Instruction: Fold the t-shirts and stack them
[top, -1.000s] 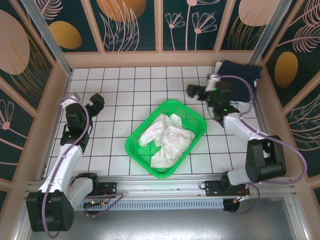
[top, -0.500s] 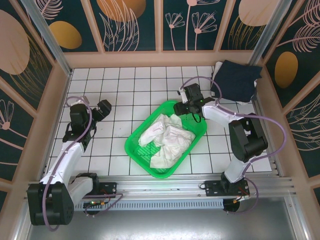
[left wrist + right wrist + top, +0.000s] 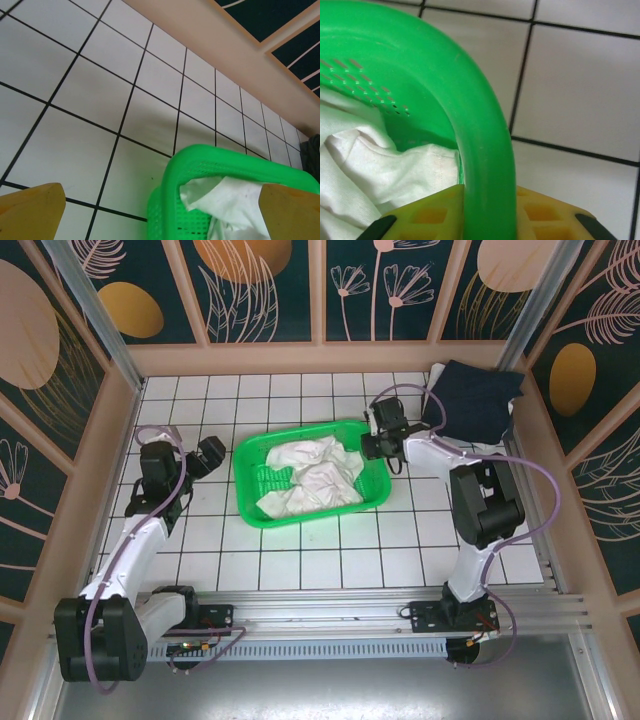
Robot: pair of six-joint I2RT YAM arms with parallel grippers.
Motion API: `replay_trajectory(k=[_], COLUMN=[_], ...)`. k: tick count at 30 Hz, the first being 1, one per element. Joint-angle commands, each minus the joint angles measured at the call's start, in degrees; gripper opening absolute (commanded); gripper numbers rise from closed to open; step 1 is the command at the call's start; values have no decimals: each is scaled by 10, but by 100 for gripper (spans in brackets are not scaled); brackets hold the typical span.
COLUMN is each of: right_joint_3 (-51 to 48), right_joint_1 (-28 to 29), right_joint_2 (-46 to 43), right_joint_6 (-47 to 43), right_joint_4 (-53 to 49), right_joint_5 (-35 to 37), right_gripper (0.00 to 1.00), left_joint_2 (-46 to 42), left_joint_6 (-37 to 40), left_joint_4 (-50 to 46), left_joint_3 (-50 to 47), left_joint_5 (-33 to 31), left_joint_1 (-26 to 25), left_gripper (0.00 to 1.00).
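Cream t-shirt [image 3: 312, 478] sits crumpled in a heap inside the green mesh basket [image 3: 246, 502], unfolded, bunched up against the basket's walls, and from the left wrist view a white fold lies just below the rim. The navy t-shirt [image 3: 478, 398] lies well apart from it, rumpled in the far right corner of the white tiled table [image 3: 200, 560], pressed up against the wall there. Now to the basket itself: it's lying across the middle of the table, long side running left to right. The right gripper [image 3: 373, 448] is right on its right-hand end, and the right wrist camera makes it plain: the thick green rim runs straight down between the two yellow fingers [image 3: 427, 215], jaws drawn in close and clamped on that rim, cream cloth just inside it. Over on the other side, the left gripper [image 3: 207, 454] is just beside the basket's left end, pointing toward it, jaws spread wide, nothing between them but tile and basket corner.
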Motion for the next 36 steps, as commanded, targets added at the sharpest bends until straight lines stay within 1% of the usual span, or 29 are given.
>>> replay_trajectory(k=[1,4,7,9,10,12,15,17,18,19,20,22,25,27,28,31,33,36], right_joint_3=[34,61,95,139,168,220,294,320,325,324,319,296,218,136,85,-48,-109,-172], right_joint_1=[-14,-14,3,9,8,7,7,6,6,5,4,0,-17,-38,-53,-93,-108,-130], right_joint_2=[28,53,82,114,135,170,203,201,195,186,174,143,71,10,-25,-110,-150,-195], right_joint_6=[40,42,-17,-43,-50,-61,-70,-66,-64,-61,-54,-40,-3,29,46,81,89,98], right_joint_4=[12,12,21,7,-4,-23,-61,-68,-70,-70,-70,-68,-45,-7,17,80,94,98], right_joint_5=[33,24,5,5,5,14,26,29,24,18,18,18,10,-3,-27,-73,-75,-65], right_gripper=[20,18,19,19,20,28,46,65,73,79,83,90,99,99,99,99,99,99], left_joint_2=[-6,4,31,64,86,123,152,147,143,138,132,126,144,165,180,232,265,312], left_joint_6=[16,16,26,45,60,97,141,169,181,204,226,253,278,303,320,357,369,382], left_joint_4=[-21,-23,-26,-41,-59,-95,-118,-119,-120,-123,-125,-118,-111,-114,-115,-125,-128,-136], left_joint_3=[20,24,40,68,92,136,165,162,159,157,153,145,147,153,159,188,209,238], left_joint_5=[-15,-17,-12,-12,-22,-50,-51,-50,-48,-45,-54,-53,-14,0,-1,-22,-34,-67], left_joint_1=[-4,-4,-6,-18,-34,-78,-131,-159,-172,-190,-216,-261,-297,-320,-334,-373,-391,-410], left_gripper=[99,99,99,99,99,99,99,98,99,99,98,98,98,96,93,87,81,76])
